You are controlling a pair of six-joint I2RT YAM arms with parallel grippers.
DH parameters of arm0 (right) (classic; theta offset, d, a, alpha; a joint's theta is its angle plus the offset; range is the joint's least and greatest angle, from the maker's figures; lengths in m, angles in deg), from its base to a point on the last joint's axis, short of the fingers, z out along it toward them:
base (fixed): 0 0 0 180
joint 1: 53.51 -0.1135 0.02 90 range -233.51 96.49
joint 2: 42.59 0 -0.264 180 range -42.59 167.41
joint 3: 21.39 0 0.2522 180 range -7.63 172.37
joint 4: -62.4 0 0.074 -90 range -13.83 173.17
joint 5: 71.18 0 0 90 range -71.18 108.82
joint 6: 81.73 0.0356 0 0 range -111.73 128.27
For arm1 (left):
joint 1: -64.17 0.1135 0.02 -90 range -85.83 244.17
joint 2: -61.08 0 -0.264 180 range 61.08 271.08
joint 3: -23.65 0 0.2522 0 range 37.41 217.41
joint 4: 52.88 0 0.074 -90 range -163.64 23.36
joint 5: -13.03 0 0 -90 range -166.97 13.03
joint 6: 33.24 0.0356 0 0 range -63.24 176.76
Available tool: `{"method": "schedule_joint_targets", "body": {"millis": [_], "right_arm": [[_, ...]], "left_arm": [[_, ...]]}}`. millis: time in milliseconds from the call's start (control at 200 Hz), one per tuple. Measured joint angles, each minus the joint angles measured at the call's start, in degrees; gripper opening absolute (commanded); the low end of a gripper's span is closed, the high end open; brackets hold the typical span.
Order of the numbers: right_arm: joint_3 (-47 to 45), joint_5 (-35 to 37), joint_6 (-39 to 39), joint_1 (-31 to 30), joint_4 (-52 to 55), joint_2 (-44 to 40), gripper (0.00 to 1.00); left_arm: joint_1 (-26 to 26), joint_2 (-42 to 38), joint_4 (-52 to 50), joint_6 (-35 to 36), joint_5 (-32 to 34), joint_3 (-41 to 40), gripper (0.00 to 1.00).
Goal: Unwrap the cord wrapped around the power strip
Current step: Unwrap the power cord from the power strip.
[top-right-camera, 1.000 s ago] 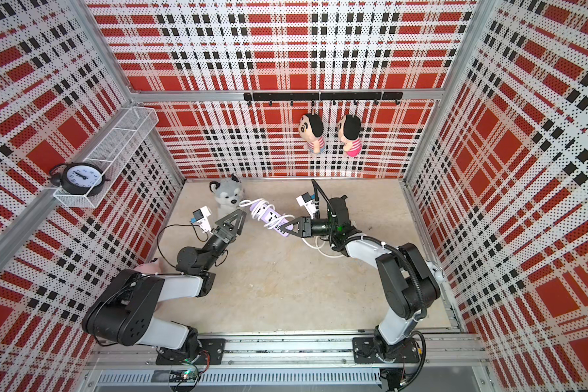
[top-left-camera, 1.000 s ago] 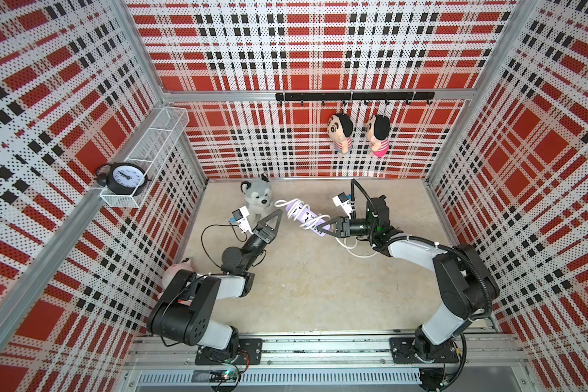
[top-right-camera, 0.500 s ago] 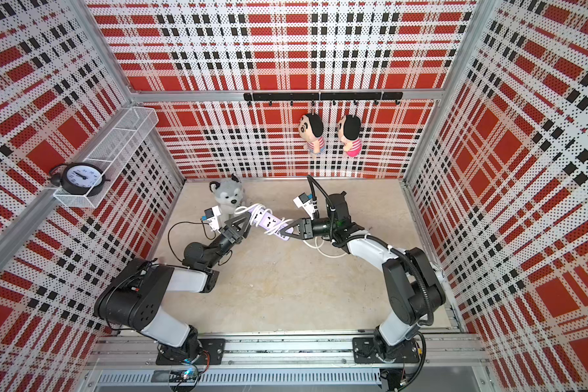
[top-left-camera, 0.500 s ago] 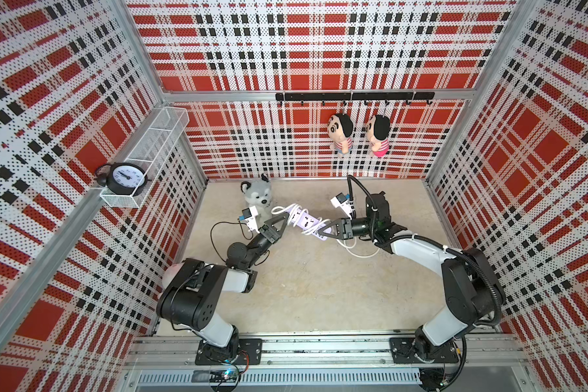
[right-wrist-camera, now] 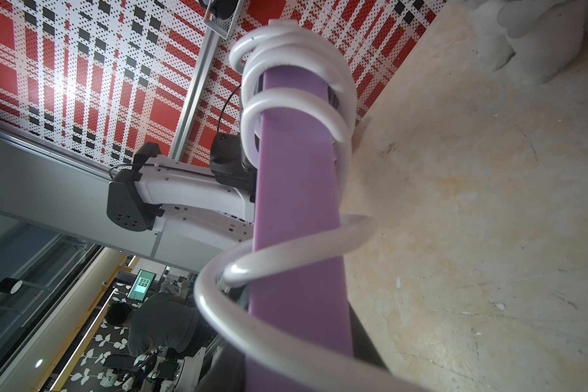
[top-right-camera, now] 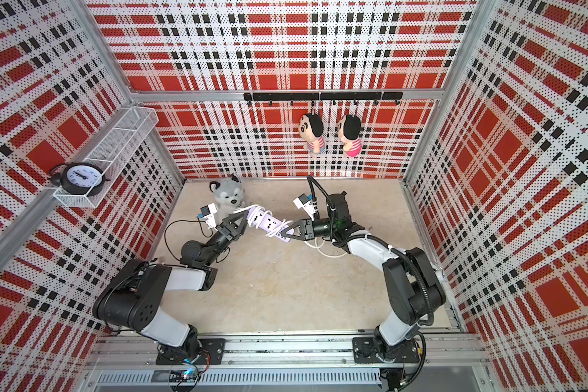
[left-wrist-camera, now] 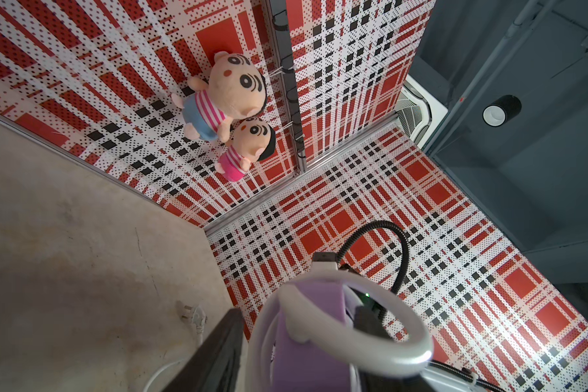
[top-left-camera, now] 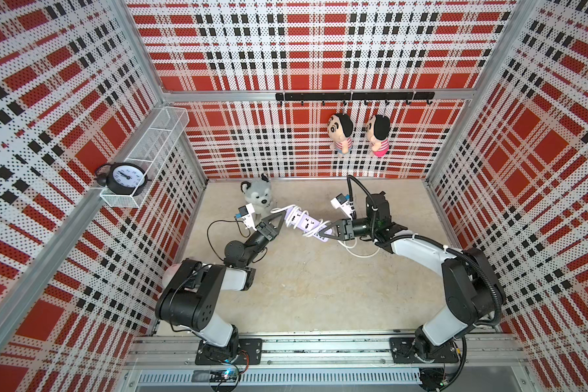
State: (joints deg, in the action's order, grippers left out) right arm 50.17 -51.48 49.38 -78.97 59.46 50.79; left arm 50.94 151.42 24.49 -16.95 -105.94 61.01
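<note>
Both top views look steeply down from high above the front rail (top-left-camera: 319, 351), covering the whole scene. Each wrist camera sights closely along the power strip (left-wrist-camera: 313, 366); all 4 views share it.

Red plaid perforated walls (top-left-camera: 319, 51) enclose a beige floor (top-left-camera: 319, 288) below a black hook rail (top-left-camera: 353, 96).

In the left wrist view the frame edge cuts off part of the power strip (left-wrist-camera: 306, 356), and the cord (left-wrist-camera: 416, 353) looping round it is blurred. From both top views we cannot tell whether the left jaws touch the strip. In the right wrist view the plush husky (right-wrist-camera: 540, 34) is blurred and cropped.
</note>
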Motion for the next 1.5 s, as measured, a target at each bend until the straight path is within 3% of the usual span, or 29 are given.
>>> {"method": "schedule_joint_targets", "body": {"millis": [105, 296, 531, 696, 776, 852, 942, 1032, 1117, 1187, 1498], "right_arm": [[0.0, -0.09, -0.7, 0.0, 0.63, 0.0, 0.0], [0.57, -0.22, -1.68, 0.0, 1.73, 0.0, 0.0], [0.83, -0.17, -2.08, 0.0, 3.58, 0.0, 0.0], [0.83, 0.24, -2.08, -0.02, 4.46, 0.0, 0.0], [0.87, 0.26, -2.14, 0.0, 4.83, 0.02, 0.0], [1.31, 0.09, -2.62, 0.0, 5.31, 0.02, 0.0], [2.36, 0.0, -4.94, 0.17, 7.41, 0.04, 0.22], [3.85, 0.5, -7.87, 0.28, 11.56, 0.04, 0.59], [5.77, 1.92, -11.58, 0.42, 16.79, 0.04, 0.71], [7.54, 3.06, -15.37, 1.11, 21.16, 0.04, 0.75], [11.02, 8.57, -32.72, 13.73, 37.38, -2.64, 0.75]], "left_arm": [[-0.15, 0.04, 0.0, -0.04, -0.92, 0.37, 0.74], [-0.31, 0.04, -0.02, 0.0, -1.6, 0.37, 0.75], [-2.58, 0.22, 0.0, 0.02, -1.92, 0.37, 0.58], [-3.41, 0.81, 0.0, 0.04, -1.9, 0.37, 0.55], [-3.61, 0.98, 0.0, -0.09, -1.84, 0.37, 0.49], [-3.61, 1.03, 0.0, -0.42, -1.79, 0.37, 0.37], [-3.61, 0.87, 0.04, -3.23, -1.53, 0.39, 0.22], [-3.61, 0.92, 0.02, -4.13, -1.2, 0.52, 0.12], [-3.58, 1.6, 0.02, -3.13, -0.96, 0.57, 0.05], [-3.5, 2.1, 0.0, -2.84, -0.76, 0.57, 0.0], [-2.14, 2.97, -0.09, -1.84, -0.79, 0.57, 0.0]]}}
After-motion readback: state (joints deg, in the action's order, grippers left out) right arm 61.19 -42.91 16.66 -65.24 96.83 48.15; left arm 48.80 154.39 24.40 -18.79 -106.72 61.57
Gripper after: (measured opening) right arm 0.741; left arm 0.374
